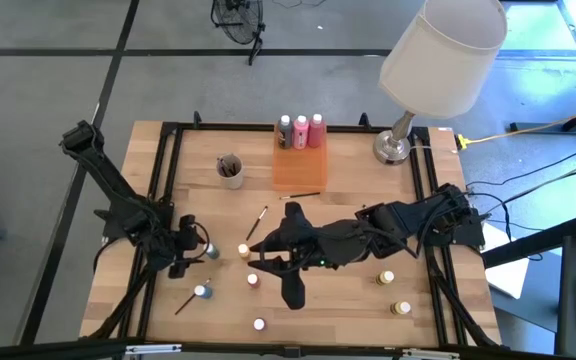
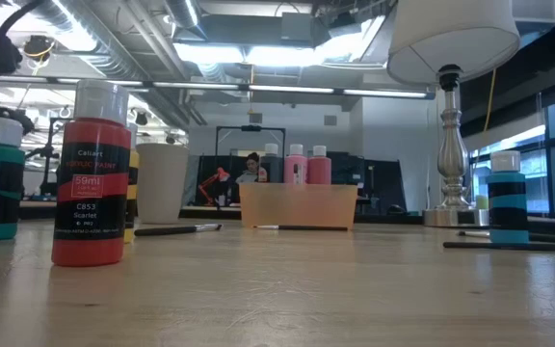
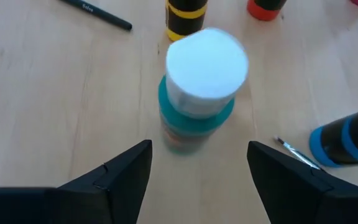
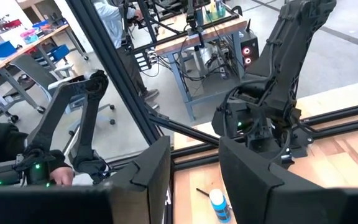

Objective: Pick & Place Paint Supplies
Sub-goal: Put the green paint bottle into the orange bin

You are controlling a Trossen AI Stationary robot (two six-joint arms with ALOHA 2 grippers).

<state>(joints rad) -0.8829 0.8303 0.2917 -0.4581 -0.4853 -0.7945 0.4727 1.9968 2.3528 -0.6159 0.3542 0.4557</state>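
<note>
Low view label: red paint pot with white cap [image 2: 90,173] reads "59ml", "C853", "Scarlet"; brand line too small to read.
Brush writing: thin dark paintbrush [image 3: 95,14] carries pale lettering, unreadable.
Squeeze bottles: three white-capped bottles, one dark and two pink [image 1: 300,131], upright in a row at the far edge of the translucent orange tray [image 1: 299,171], table centre-far.
Small pots on the wood: seven counted from above, among them a teal pot [image 1: 210,250] at left, a blue pot [image 1: 201,292] nearer, two yellow pots [image 1: 399,308] near right.
Brushes: one [image 1: 256,222] beside the tray's near-left corner, one [image 1: 186,303] by the blue pot; more stand in the round grey cup [image 1: 230,169].
Left gripper [image 3: 199,165]: fingers spread wide either side of the teal pot, not touching it.
Right gripper [image 4: 194,165]: fingers apart, nothing between them, raised over table centre.
Other: white-shaded lamp [image 1: 404,143], far right.
</note>
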